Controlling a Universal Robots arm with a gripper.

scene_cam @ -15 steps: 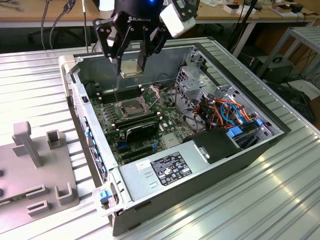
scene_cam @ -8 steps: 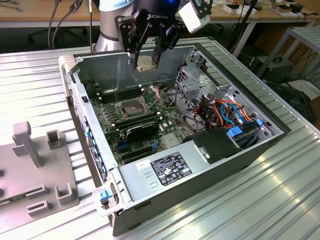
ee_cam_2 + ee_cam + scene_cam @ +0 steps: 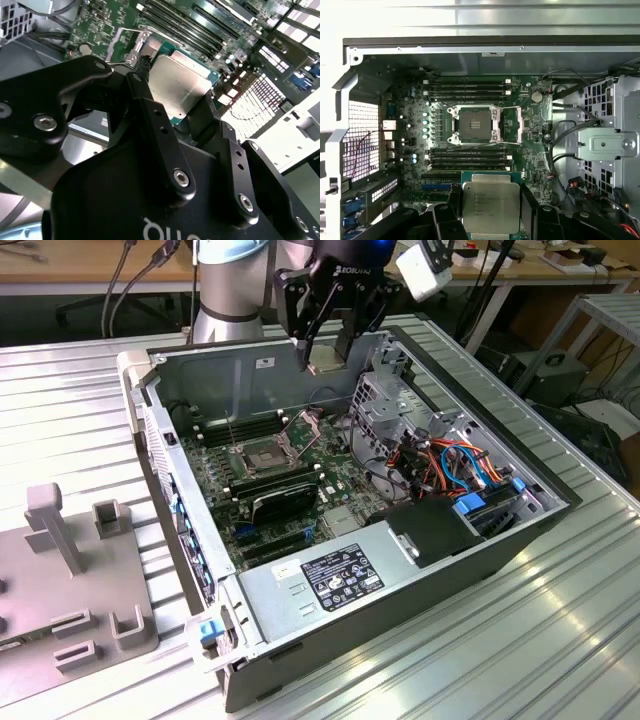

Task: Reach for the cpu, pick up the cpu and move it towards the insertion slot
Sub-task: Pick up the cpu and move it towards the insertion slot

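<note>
The cpu [image 3: 491, 205] is held in the gripper [image 3: 327, 352], above the open computer case [image 3: 200, 495] near its rear wall, in the upper middle of the exterior view. It is a thin square with no real long axis; its pale silvery lid lies flat, broad face toward the camera in the first wrist view, with a green rim showing round the metal. In the second wrist view the cpu [image 3: 180, 85] sits tilted in the frame, its lid catching light, with a black finger [image 3: 150, 112] against one edge and another against the opposite edge, so the jaws are clamped on the chip.

The arm comes down from the upper edge of the exterior view, its black gripper head pointing downward into the case.

The insertion slot [image 3: 474, 123] lies well apart from the chip on the green motherboard [image 3: 532, 132], a silvery square frame with a dark centre, flanked by long black memory slots [image 3: 469, 89]. In the exterior view the case rests on a ribbed metal surface [image 3: 520, 640].
</note>
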